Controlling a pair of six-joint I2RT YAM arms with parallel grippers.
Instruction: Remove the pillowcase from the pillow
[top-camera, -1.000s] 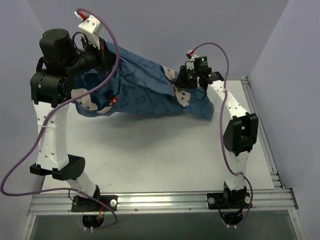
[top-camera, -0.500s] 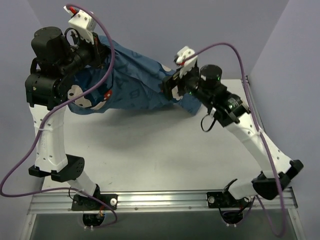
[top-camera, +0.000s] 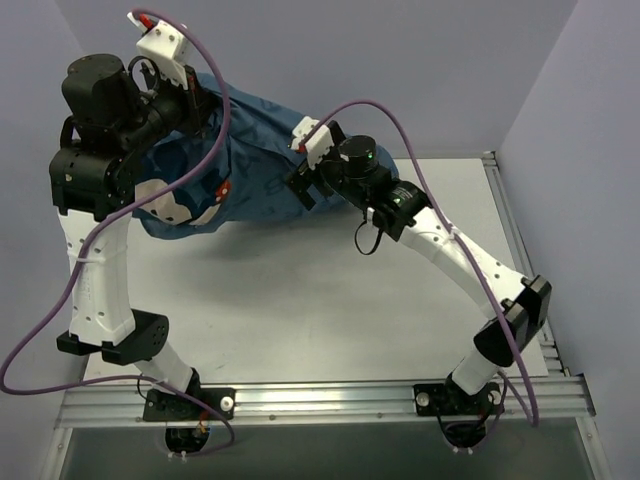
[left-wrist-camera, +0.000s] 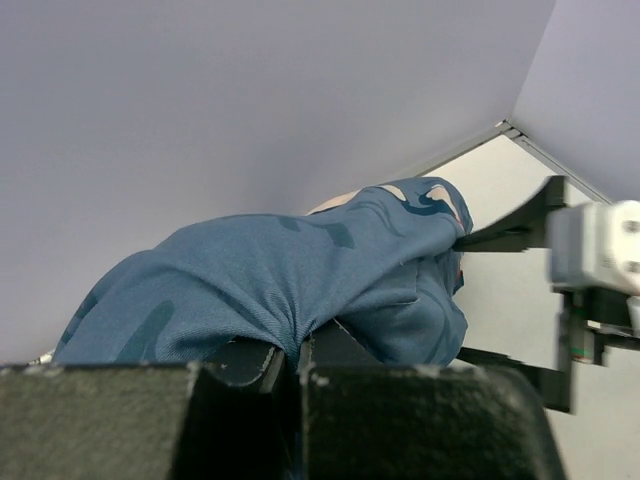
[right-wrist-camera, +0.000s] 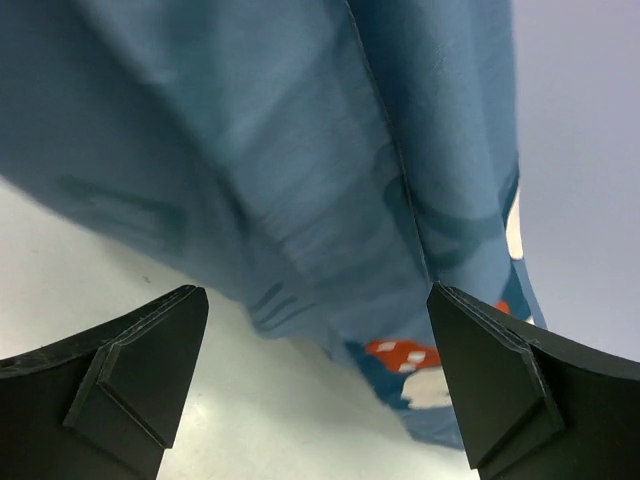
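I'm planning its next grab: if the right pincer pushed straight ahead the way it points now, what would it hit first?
The pillowcase: its blue fabric hangs straight across the line of the open right pincer, filling the wrist view ahead. Depth is unclear, but it looks close.

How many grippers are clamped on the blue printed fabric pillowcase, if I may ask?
1: the left gripper, shut on a pillowcase fold at far left; the right gripper stands open.

Pale lavender walls (top-camera: 420, 50) on three sides; white tabletop (top-camera: 300, 300); aluminium rail (top-camera: 320, 405) along near edge.
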